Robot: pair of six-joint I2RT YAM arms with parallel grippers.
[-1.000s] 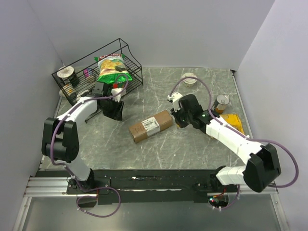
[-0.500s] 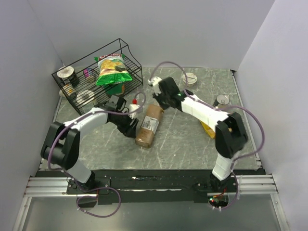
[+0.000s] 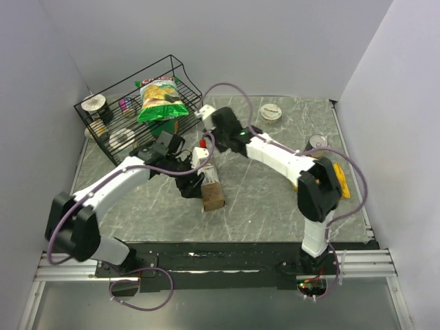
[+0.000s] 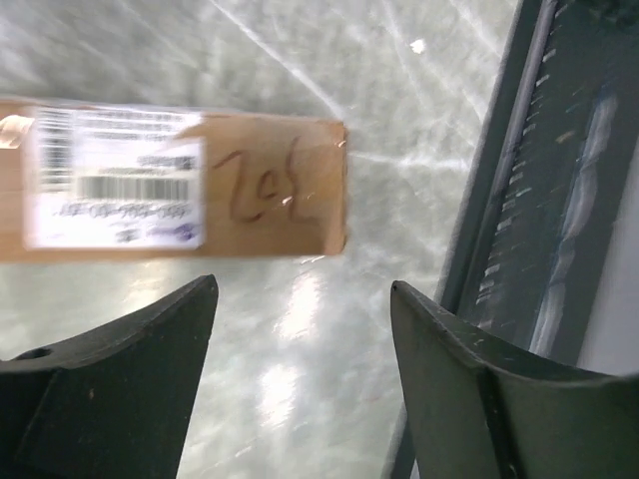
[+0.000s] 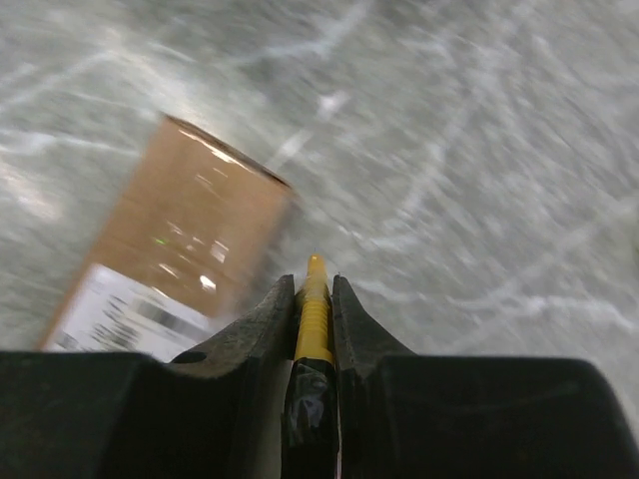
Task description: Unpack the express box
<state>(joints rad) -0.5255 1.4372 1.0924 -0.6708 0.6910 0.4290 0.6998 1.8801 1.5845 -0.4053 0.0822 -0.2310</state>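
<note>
Pinching a ridged yellow tool (image 5: 315, 324), perhaps a cutter, our right claw (image 5: 315, 287) hangs beside the long brown cardboard express box (image 4: 180, 185); our left claw (image 4: 302, 291) stands spread near it.

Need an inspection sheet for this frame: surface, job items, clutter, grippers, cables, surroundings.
Surface: grey marbled tabletop, glare patches.
Job's things: express box lies flat, label face up, no open flap seen.
Clutter: wire basket holding a chip bag; round tin; can; yellow item partly behind the right arm.
Grippers: left gripper open, empty, beside the box; right gripper shut on a yellow-tipped tool, near the box's far end.
Cables: purple cables loop off both arms.
Surroundings: plain walls on three sides; rail at the near edge.
</note>
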